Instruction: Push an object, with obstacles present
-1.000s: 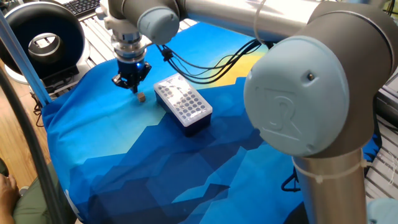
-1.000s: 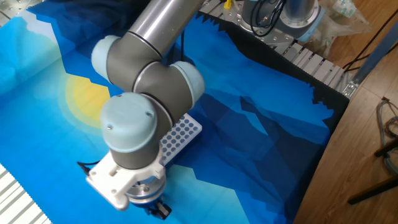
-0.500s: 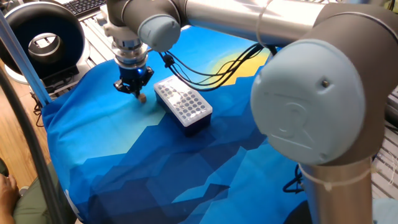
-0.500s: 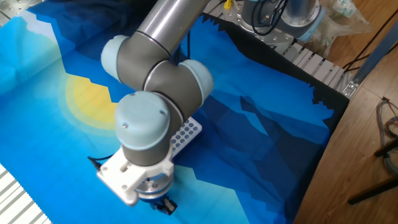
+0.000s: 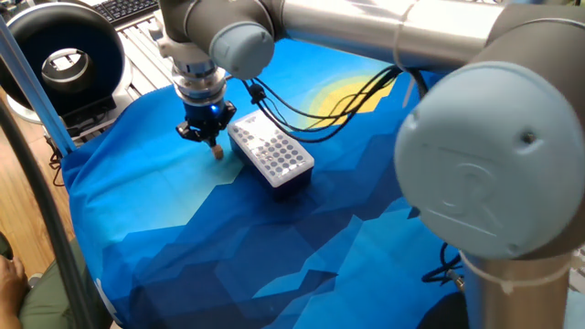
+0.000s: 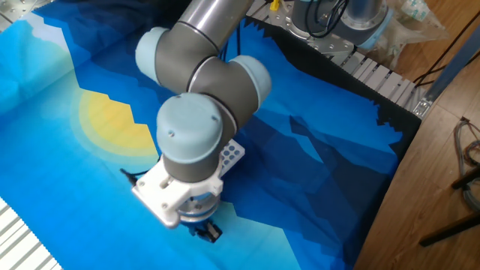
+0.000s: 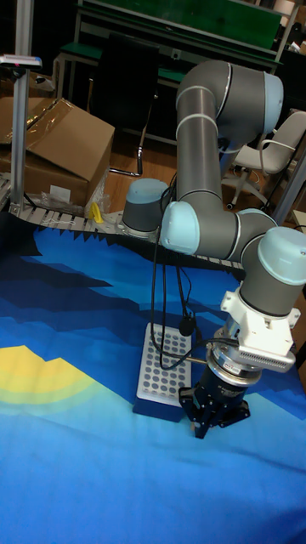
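The object, a tiny tan cube (image 5: 218,153), lies on the blue cloth just left of the obstacle's near-left corner. The obstacle is a box (image 5: 271,153) with a white holed top and dark blue sides, also seen as the box (image 7: 161,374) and partly behind the arm as the box (image 6: 232,155). My gripper (image 5: 207,137) points down with its fingers together, its tips touching or just behind the cube. The gripper (image 7: 206,422) stands right beside the box. The gripper (image 6: 207,232) hides the cube in the other fixed view, and the tall view does not show the cube either.
A patterned blue and yellow cloth (image 5: 183,228) covers the table. A black ring-shaped device (image 5: 64,59) stands at the back left, off the cloth. The arm's cables (image 5: 302,105) hang over the box. A cardboard box (image 7: 59,161) sits beyond the table's far edge.
My gripper has moved right and slightly nearer, toward the box's corner. The cube has slid the same way ahead of it.
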